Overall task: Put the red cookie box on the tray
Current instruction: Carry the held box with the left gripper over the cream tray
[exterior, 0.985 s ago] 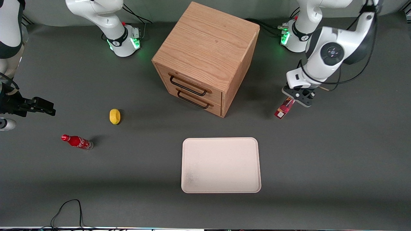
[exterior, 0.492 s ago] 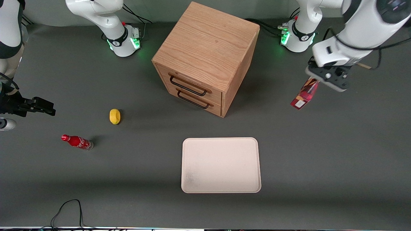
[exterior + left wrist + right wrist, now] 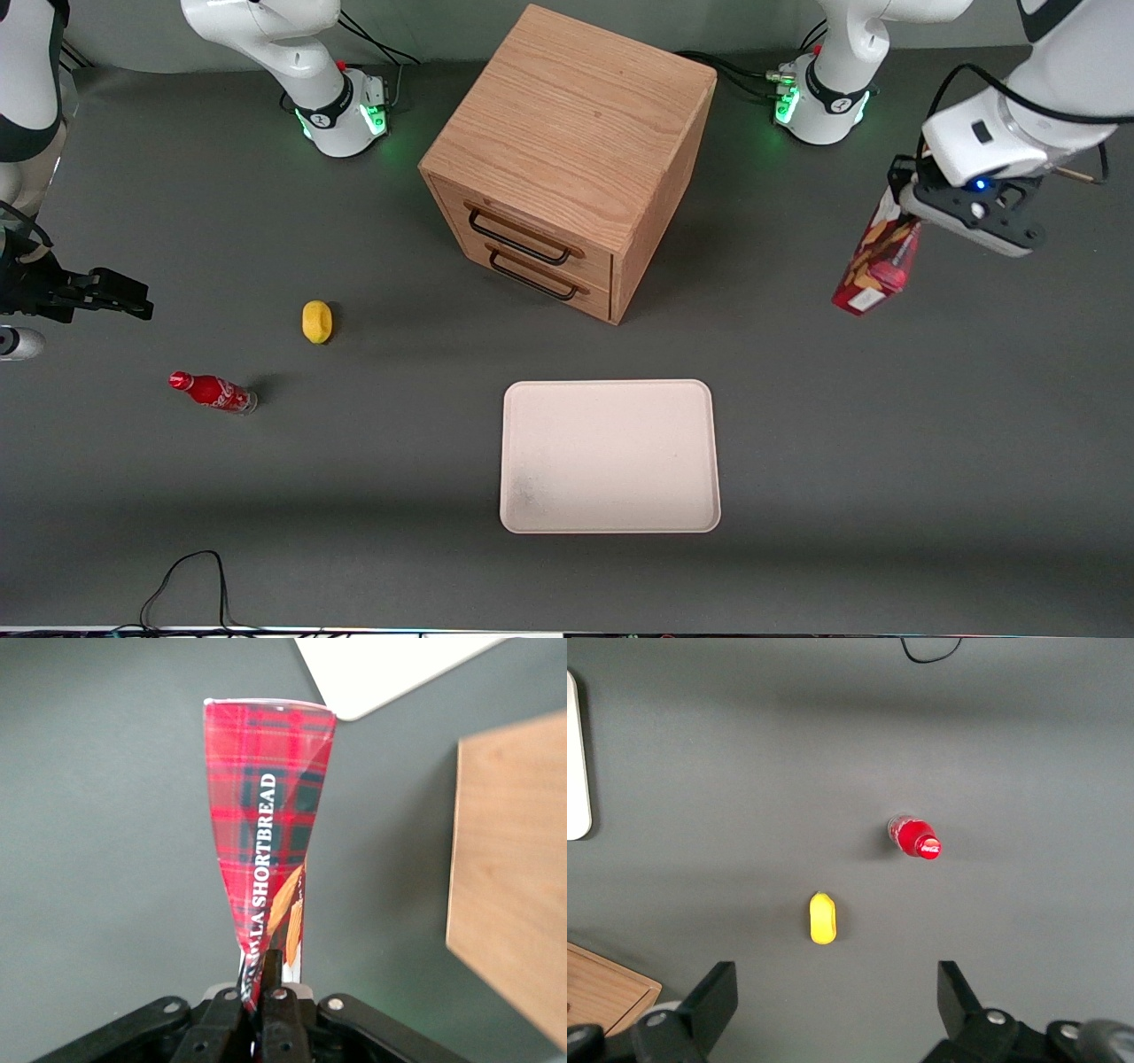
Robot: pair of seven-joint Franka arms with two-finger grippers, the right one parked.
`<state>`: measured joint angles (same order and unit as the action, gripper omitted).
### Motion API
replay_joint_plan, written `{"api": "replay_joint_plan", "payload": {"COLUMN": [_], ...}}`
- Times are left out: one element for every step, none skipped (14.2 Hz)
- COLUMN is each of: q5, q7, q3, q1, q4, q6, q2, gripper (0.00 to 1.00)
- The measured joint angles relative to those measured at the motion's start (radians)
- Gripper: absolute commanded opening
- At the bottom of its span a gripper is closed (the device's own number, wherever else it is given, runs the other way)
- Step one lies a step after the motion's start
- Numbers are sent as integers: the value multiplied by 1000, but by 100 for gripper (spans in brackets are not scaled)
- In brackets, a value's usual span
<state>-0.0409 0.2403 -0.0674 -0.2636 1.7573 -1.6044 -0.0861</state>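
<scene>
The red cookie box (image 3: 878, 259) hangs in the air above the table at the working arm's end, its white end pointing down. My left gripper (image 3: 904, 206) is shut on its upper end. In the left wrist view the tartan carton (image 3: 266, 815) reads "SHORTBREAD", and its pinched end is squeezed flat between my fingers (image 3: 282, 967). The pale cream-pink tray (image 3: 609, 455) lies flat on the table, nearer the front camera than the box, with nothing on it. A corner of the tray (image 3: 390, 669) shows in the left wrist view.
A wooden two-drawer cabinet (image 3: 571, 155) stands mid-table, farther from the front camera than the tray; its side (image 3: 509, 873) shows beside the held box. A yellow lemon-like object (image 3: 316, 321) and a small red soda bottle (image 3: 213, 391) lie toward the parked arm's end.
My left gripper has lifted the red cookie box off the table and carried it up and toward the working arm's end. The box now hangs more upright.
</scene>
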Motion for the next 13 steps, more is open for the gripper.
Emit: {"api": "replay_joint_plan", "payload": {"q5": [-2,-3,-4,-4,-4,-4,-4,-4,-4,-4,-4,-4,-4], "q7": [-49,-114,-184,-248,-315,-378,-436,-486,-530,-570,-615,-652,-675], "q3": [2,7,14,25,39,55,70,78,82,83,83,83,84], "q1": [-2,-6,-11,-18,-26,-34,-41,-50,-63,-76,-89,-99,-107], "q4": [-48,-102,-157,-216,-276,-336,-396,-458,-520,-582,-640,-686,-720], "q6": [0,-3,-5,-7,-7,-9,-13,-16,-17,-18,-20,-22,-23], "q2": [47,103,159,215,276,335,392,447,501,551,598,634,662], "gripper": [0,0,0,0,0,0,0,0,0,0,0,0,0]}}
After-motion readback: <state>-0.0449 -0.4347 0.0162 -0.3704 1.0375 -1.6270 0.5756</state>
